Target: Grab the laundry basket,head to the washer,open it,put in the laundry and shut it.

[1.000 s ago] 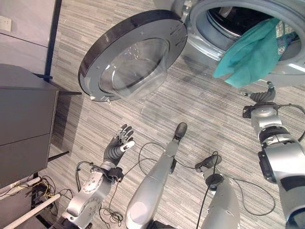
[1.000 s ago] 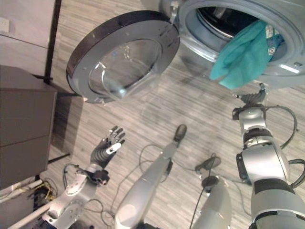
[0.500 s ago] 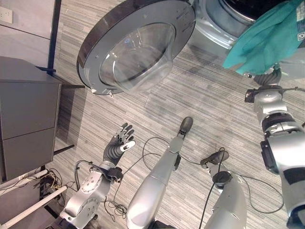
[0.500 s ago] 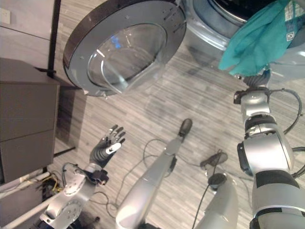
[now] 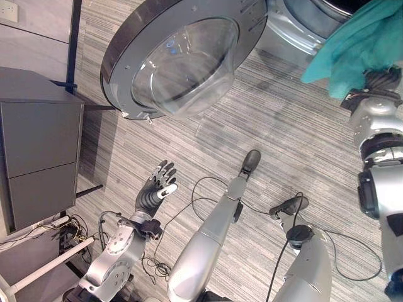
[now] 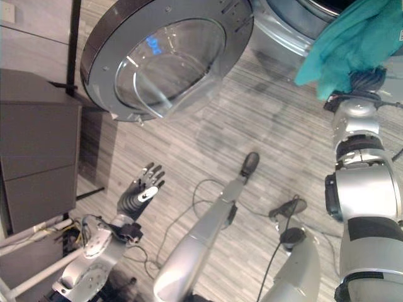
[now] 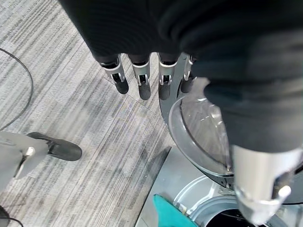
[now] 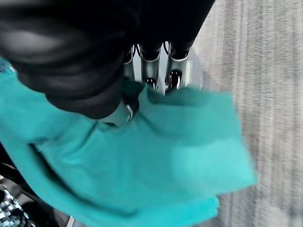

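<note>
A teal cloth [image 5: 359, 44] hangs out of the washer's open drum mouth [image 5: 296, 28] at the upper right. My right hand [image 5: 380, 78] is up against the cloth's lower edge. In the right wrist view its fingers [image 8: 154, 66] curl into a fold of the teal cloth [image 8: 180, 161], and the thumb is over the fabric. The round washer door [image 5: 182, 63] with its glass bowl stands swung open to the left. My left hand [image 5: 154, 192] is low at the left, open over the floor, holding nothing. The left wrist view shows its straight fingers [image 7: 142, 80] pointing toward the door glass [image 7: 199, 137].
A dark grey cabinet [image 5: 38, 157] stands at the left on thin legs, close to the open door's edge. Striped grey floor [image 5: 252, 126] lies between the door and the washer front. A white pole [image 5: 38, 277] lies at the lower left.
The camera has shifted, moving the washer and door up and right. My right hand has moved level from just below the teal cloth into its lower edge. The left hand stays as it was.
</note>
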Controlling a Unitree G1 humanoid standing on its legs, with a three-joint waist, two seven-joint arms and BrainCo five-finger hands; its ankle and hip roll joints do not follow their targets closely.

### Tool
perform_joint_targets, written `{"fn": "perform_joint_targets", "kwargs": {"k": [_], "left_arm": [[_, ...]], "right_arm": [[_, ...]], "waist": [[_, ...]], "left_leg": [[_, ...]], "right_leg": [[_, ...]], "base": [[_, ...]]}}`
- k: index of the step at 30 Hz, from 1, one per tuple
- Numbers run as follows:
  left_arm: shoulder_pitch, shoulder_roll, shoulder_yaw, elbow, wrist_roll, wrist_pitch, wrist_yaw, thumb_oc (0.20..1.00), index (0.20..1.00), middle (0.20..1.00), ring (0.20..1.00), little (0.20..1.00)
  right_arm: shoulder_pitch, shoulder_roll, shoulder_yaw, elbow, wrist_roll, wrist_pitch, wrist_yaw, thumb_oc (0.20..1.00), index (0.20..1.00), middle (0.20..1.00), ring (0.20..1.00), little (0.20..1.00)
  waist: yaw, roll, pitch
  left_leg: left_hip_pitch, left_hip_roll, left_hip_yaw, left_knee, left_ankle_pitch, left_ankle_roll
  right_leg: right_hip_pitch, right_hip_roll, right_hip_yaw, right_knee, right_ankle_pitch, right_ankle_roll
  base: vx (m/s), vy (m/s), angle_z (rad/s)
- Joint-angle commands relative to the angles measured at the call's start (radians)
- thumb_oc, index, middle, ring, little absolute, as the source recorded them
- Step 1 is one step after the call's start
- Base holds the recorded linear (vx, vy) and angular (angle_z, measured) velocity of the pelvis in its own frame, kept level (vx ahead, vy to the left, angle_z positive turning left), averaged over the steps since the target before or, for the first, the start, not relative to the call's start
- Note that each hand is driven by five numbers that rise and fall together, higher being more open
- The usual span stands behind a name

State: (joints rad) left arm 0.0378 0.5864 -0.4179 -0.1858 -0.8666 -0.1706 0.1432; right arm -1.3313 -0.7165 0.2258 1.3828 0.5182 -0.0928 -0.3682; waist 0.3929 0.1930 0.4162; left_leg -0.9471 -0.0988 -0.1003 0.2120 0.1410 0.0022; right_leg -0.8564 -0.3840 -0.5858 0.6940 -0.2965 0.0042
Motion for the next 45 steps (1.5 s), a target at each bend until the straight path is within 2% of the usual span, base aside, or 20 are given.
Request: {"fn": "perform_joint_targets", "kwargs": {"k": [1, 4, 6, 7, 8, 11, 13, 18, 19, 21, 22, 25, 32, 36, 39, 40, 41, 42, 44, 45], "left_arm": [[0.032, 0.026, -0.029, -0.039, -0.032, -0.044, 0.001, 1.0, 1.0, 1.0, 1.0, 1.0], [0.026, 0.021, -0.031, -0.039, -0.038, -0.046, 0.005, 1.0, 1.0, 1.0, 1.0, 1.0], [0.001, 0.015, -0.045, -0.04, -0.054, -0.048, 0.011, 1.0, 1.0, 1.0, 1.0, 1.0], [0.0, 0.014, -0.045, -0.039, -0.054, -0.049, 0.011, 1.0, 1.0, 1.0, 1.0, 1.0], [-0.017, 0.022, -0.056, -0.042, -0.059, -0.05, 0.009, 1.0, 1.0, 1.0, 1.0, 1.0], [-0.039, 0.032, -0.065, -0.043, -0.066, -0.053, 0.009, 1.0, 1.0, 1.0, 1.0, 1.0], [-0.052, 0.07, -0.079, -0.057, -0.073, -0.041, -0.002, 1.0, 1.0, 1.0, 1.0, 1.0], [-0.03, 0.097, -0.078, -0.066, -0.076, -0.033, -0.014, 1.0, 1.0, 1.0, 1.0, 1.0], [-0.029, 0.109, -0.081, -0.071, -0.071, -0.034, -0.023, 1.0, 1.0, 1.0, 1.0, 1.0], [-0.025, 0.113, -0.078, -0.081, -0.07, -0.034, -0.029, 1.0, 1.0, 1.0, 1.0, 1.0], [-0.017, 0.11, -0.078, -0.087, -0.07, -0.027, -0.034, 1.0, 1.0, 1.0, 1.0, 1.0], [-0.025, 0.104, -0.087, -0.087, -0.065, -0.018, -0.035, 1.0, 1.0, 1.0, 1.0, 1.0], [-0.024, 0.096, -0.093, -0.091, -0.074, -0.009, -0.037, 1.0, 1.0, 1.0, 1.0, 1.0], [-0.014, 0.102, -0.096, -0.09, -0.088, -0.009, -0.05, 1.0, 1.0, 1.0, 1.0, 1.0], [-0.005, 0.094, -0.094, -0.083, -0.089, -0.013, -0.053, 1.0, 1.0, 1.0, 1.0, 1.0], [-0.004, 0.094, -0.095, -0.082, -0.089, -0.013, -0.053, 1.0, 1.0, 1.0, 1.0, 1.0], [-0.005, 0.088, -0.093, -0.078, -0.08, -0.018, -0.053, 1.0, 1.0, 1.0, 1.0, 1.0], [-0.004, 0.09, -0.094, -0.078, -0.08, -0.018, -0.053, 1.0, 1.0, 1.0, 1.0, 1.0], [0.006, 0.068, -0.066, -0.075, -0.07, -0.03, -0.05, 1.0, 1.0, 1.0, 1.0, 1.0], [0.005, 0.062, -0.068, -0.069, -0.066, -0.043, -0.05, 1.0, 1.0, 1.0, 1.0, 1.0]], "right_arm": [[0.004, -0.073, 0.035, -0.047, 0.065, -0.066, -0.015, 0.2, 0.2, 0.2, 0.2, 0.2], [-0.009, -0.052, 0.039, -0.074, 0.095, -0.085, -0.011, 0.2, 0.2, 0.2, 0.2, 0.2], [-0.041, -0.011, 0.049, -0.116, 0.135, -0.104, -0.015, 0.2, 0.2, 0.2, 0.2, 0.2], [-0.042, -0.011, 0.05, -0.116, 0.136, -0.104, -0.015, 0.2, 0.2, 0.2, 0.2, 0.2], [-0.088, -0.006, 0.065, -0.143, 0.162, -0.116, -0.017, 0.2, 0.2, 0.2, 0.2, 0.2], [-0.157, -0.018, 0.089, -0.169, 0.196, -0.136, -0.021, 0.2, 0.2, 0.2, 0.2, 0.2], [-0.288, -0.043, 0.136, -0.259, 0.268, -0.184, -0.012, 0.2, 0.2, 0.2, 0.2, 0.2], [-0.364, -0.038, 0.253, -0.292, 0.17, -0.167, -0.034, 0.2, 0.2, 0.2, 0.2, 0.2], [-0.357, -0.024, 0.285, -0.237, 0.124, -0.124, -0.016, 1.0, 1.0, 1.0, 1.0, 1.0], [-0.353, -0.004, 0.304, -0.163, 0.101, -0.084, 0.017, 1.0, 1.0, 1.0, 1.0, 1.0], [-0.32, 0.012, 0.286, -0.087, 0.11, -0.053, 0.057, 1.0, 1.0, 1.0, 1.0, 1.0], [-0.275, 0.036, 0.239, 0.033, 0.103, -0.008, 0.09, 1.0, 1.0, 1.0, 1.0, 1.0], [-0.229, 0.04, 0.147, 0.065, 0.2, -0.005, 0.111, 1.0, 1.0, 1.0, 1.0, 1.0], [-0.201, 0.035, 0.122, 0.007, 0.273, -0.054, 0.131, 1.0, 1.0, 1.0, 1.0, 1.0], [-0.13, 0.036, 0.078, -0.087, 0.361, -0.126, 0.144, 1.0, 1.0, 1.0, 1.0, 1.0], [-0.127, 0.036, 0.077, -0.089, 0.361, -0.126, 0.143, 1.0, 1.0, 1.0, 1.0, 1.0], [-0.071, 0.047, 0.055, -0.169, 0.394, -0.166, 0.152, 1.0, 1.0, 1.0, 1.0, 1.0], [-0.065, 0.047, 0.052, -0.174, 0.392, -0.166, 0.149, 1.0, 1.0, 1.0, 1.0, 1.0], [0.12, 0.093, 0.068, -0.417, 0.291, -0.222, 0.131, 1.0, 1.0, 1.0, 1.0, 1.0], [0.206, 0.109, 0.075, -0.519, 0.212, -0.222, 0.107, 1.0, 1.0, 1.0, 1.0, 1.0]], "waist": [[0.008, 0.039, -0.009], [0.001, 0.03, -0.007], [-0.006, 0.004, -0.016], [-0.006, 0.004, -0.014], [-0.002, -0.011, -0.027], [0.005, -0.021, -0.032], [0.031, -0.035, -0.055], [0.054, -0.04, -0.069], [0.059, -0.041, -0.069], [0.057, -0.042, -0.066], [0.051, -0.038, -0.057], [0.047, -0.03, -0.046], [0.04, -0.022, -0.035], [0.039, -0.013, -0.031], [0.039, -0.009, -0.03], [0.039, -0.009, -0.031], [0.035, -0.008, -0.028], [0.036, -0.009, -0.029], [0.004, -0.016, -0.011], [-0.006, -0.021, -0.012]], "left_leg": [[-0.005, -0.046, 0.081, -0.036, -0.104, 0.068], [-0.001, -0.039, 0.086, -0.035, -0.106, 0.068], [0.019, -0.034, 0.096, -0.041, -0.11, 0.073], [0.02, -0.034, 0.096, -0.042, -0.11, 0.073], [0.034, -0.034, 0.095, -0.048, -0.109, 0.071], [0.051, -0.031, 0.09, -0.055, -0.106, 0.068], [0.068, -0.035, 0.069, -0.084, -0.09, 0.061], [0.071, -0.039, 0.05, -0.101, -0.077, 0.057], [0.069, -0.041, 0.048, -0.101, -0.075, 0.058], [0.064, -0.04, 0.048, -0.096, -0.074, 0.058], [0.062, -0.038, 0.046, -0.091, -0.076, 0.058], [0.057, -0.036, 0.047, -0.088, -0.077, 0.059], [0.061, -0.035, 0.049, -0.093, -0.08, 0.059], [0.072, -0.036, 0.052, -0.099, -0.08, 0.06], [0.084, -0.039, 0.057, -0.098, -0.083, 0.064], [0.084, -0.039, 0.057, -0.098, -0.083, 0.064], [0.089, -0.039, 0.058, -0.095, -0.086, 0.064], [0.09, -0.04, 0.057, -0.095, -0.086, 0.064], [0.095, -0.036, 0.07, -0.08, -0.097, 0.066], [0.091, -0.032, 0.072, -0.074, -0.095, 0.067]], "right_leg": [[0.054, 0.046, 0.019, -0.026, -0.047, 0.036], [0.054, 0.05, 0.025, -0.029, -0.038, 0.039], [0.071, 0.056, 0.029, -0.042, -0.022, 0.046], [0.072, 0.057, 0.029, -0.044, -0.021, 0.046], [0.092, 0.06, 0.024, -0.061, -0.017, 0.049], [0.12, 0.067, 0.011, -0.086, -0.011, 0.053], [0.14, 0.078, -0.006, -0.105, -0.019, 0.051], [0.139, 0.082, -0.023, -0.099, -0.027, 0.047], [0.136, 0.082, -0.024, -0.092, -0.027, 0.046], [0.13, 0.083, -0.024, -0.086, -0.03, 0.044], [0.125, 0.085, -0.022, -0.08, -0.034, 0.04], [0.114, 0.086, -0.016, -0.069, -0.04, 0.033], [0.106, 0.09, 0.0, -0.064, -0.048, 0.027], [0.105, 0.088, 0.012, -0.063, -0.044, 0.029], [0.112, 0.085, 0.018, -0.063, -0.038, 0.034], [0.113, 0.085, 0.017, -0.063, -0.037, 0.034], [0.119, 0.084, 0.018, -0.063, -0.035, 0.036], [0.12, 0.084, 0.018, -0.064, -0.035, 0.036], [0.122, 0.082, 0.031, -0.057, -0.033, 0.037], [0.121, 0.082, 0.028, -0.057, -0.029, 0.035]], "base": [[0.0, 0.0, 0.0], [0.0, 0.004, -0.01], [0.0, 0.0, -0.08], [0.02, -0.023, -0.15], [0.01, -0.019, -0.19], [0.02, -0.055, -0.12], [0.03, -0.094, 0.01], [0.01, -0.051, 0.1], [0.0, -0.016, 0.13], [-0.01, -0.012, 0.1], [-0.02, 0.001, 0.05], [0.0, 0.0, 0.0], [0.0, 0.0, 0.0], [0.0, 0.008, 0.0], [0.0, 0.022, 0.0], [0.0, 0.03, -0.02], [0.0, 0.0, 0.0], [-0.01, 0.052, 0.0], [-0.01, 0.066, 0.02], [-0.02, 0.052, 0.0]]}}
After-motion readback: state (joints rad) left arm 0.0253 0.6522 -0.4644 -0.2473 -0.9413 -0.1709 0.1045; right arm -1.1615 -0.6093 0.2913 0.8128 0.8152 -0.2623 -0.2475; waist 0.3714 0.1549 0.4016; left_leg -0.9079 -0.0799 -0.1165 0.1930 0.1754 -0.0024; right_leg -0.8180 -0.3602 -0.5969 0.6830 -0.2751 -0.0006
